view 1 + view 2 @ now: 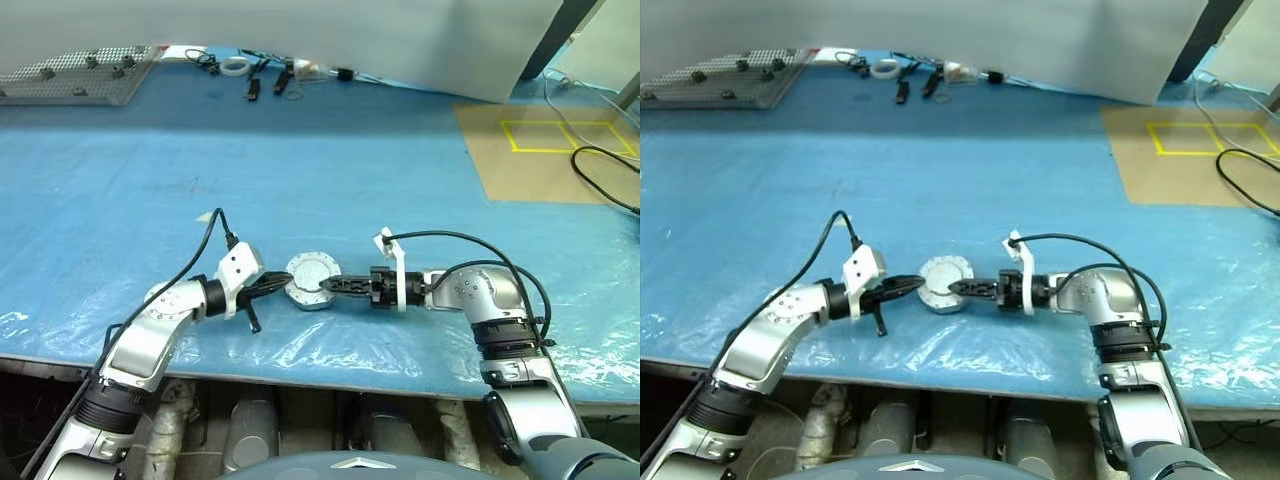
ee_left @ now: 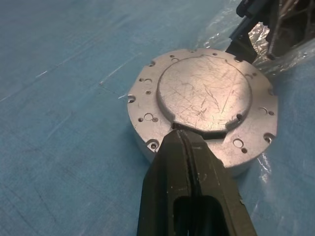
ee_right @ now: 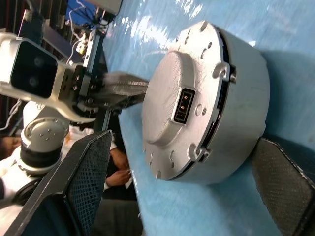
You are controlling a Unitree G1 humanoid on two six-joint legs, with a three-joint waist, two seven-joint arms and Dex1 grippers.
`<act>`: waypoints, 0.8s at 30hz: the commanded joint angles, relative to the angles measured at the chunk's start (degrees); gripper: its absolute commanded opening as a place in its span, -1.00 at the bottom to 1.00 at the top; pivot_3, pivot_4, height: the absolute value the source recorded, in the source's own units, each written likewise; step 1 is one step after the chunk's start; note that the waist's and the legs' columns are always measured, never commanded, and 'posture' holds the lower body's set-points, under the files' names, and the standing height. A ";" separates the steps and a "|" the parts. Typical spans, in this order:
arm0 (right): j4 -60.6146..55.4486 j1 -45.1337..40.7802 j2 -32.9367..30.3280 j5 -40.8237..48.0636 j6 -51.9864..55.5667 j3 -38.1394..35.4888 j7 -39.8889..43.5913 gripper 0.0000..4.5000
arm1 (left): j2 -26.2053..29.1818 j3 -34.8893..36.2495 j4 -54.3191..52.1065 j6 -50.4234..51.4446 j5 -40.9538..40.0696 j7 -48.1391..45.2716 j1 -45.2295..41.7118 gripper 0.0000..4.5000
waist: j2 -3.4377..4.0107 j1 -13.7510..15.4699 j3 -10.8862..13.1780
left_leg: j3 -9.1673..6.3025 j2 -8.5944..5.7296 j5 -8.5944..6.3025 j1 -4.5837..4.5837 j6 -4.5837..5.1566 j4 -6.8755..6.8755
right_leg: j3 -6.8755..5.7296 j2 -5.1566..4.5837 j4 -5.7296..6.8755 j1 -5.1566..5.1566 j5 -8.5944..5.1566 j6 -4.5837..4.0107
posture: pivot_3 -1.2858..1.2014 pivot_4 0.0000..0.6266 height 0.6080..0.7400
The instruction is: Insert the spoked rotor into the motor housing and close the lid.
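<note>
The motor housing (image 1: 311, 299) sits on the blue table near the front edge, between my two grippers. The lid (image 1: 313, 272) lies flat on top of it, scratched silver with small holes round its rim (image 2: 204, 93). The spoked rotor is hidden. My left gripper (image 1: 283, 285) is shut, and its tips (image 2: 181, 135) touch the lid's edge at a notch. My right gripper (image 1: 333, 287) reaches in from the other side and is open. Its fingers (image 3: 83, 182) stand on either side of the housing (image 3: 236, 98), with a gap to at least one finger.
A perforated board (image 1: 75, 75) with small parts lies at the back left. A tape roll (image 1: 235, 66) and small tools (image 1: 290, 78) lie along the back edge. A brown mat (image 1: 560, 140) with a yellow square and a black cable (image 1: 605, 170) are at the right.
</note>
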 commanded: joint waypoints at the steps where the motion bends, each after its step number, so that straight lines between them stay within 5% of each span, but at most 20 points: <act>1: -1.28 -0.37 0.58 1.06 -0.51 -0.14 -0.71 0.99 | 0.16 -0.86 4.11 -1.62 1.71 -0.33 0.83 -1.00 | 0.00 0.06 0.00 | 0.00 0.00 0.00 0.04 -0.01 0.00 | 0.00 0.00 0.00 0.04 0.00 0.00 | 0.03 -0.52 1.00; 5: -1.24 -0.23 0.94 1.32 -0.85 0.15 -0.77 0.82 | -0.06 -1.13 6.68 -3.76 1.81 -0.66 0.10 -1.00 | 0.00 0.11 0.00 | 0.02 -0.01 0.01 0.13 -0.01 0.00 | 0.03 -0.01 0.00 0.12 0.00 0.01 | 0.03 -0.52 1.00; 11: -2.75 0.29 1.36 2.50 -0.59 0.17 0.00 0.00 | -0.49 -1.46 9.60 -6.70 2.39 -0.95 -0.07 -1.00 | 0.00 0.39 -0.01 | 0.03 -0.03 0.02 -0.02 -0.02 -0.05 | 0.02 -0.03 -0.04 0.02 0.00 0.01 | 0.03 -0.52 1.00; 16: -2.95 1.10 1.27 2.42 -1.07 0.57 0.00 -0.43 | -1.03 -1.42 11.61 -8.93 2.94 -1.33 0.13 -1.00 | 0.02 0.20 -0.02 | 0.04 -0.01 0.01 0.11 -0.02 -0.05 | 0.03 -0.02 0.00 0.08 0.00 0.02 | 0.03 -0.52 1.00; 24: -1.35 0.57 2.51 2.06 -1.25 -0.33 -1.49 -0.43 | -1.00 0.81 7.04 -6.66 -1.60 -3.11 2.06 -1.00 | 0.01 0.14 -0.03 | 0.10 -0.02 0.02 0.13 -0.03 -0.11 | 0.07 -0.03 -0.02 0.05 0.00 0.01 | 0.03 -0.52 1.00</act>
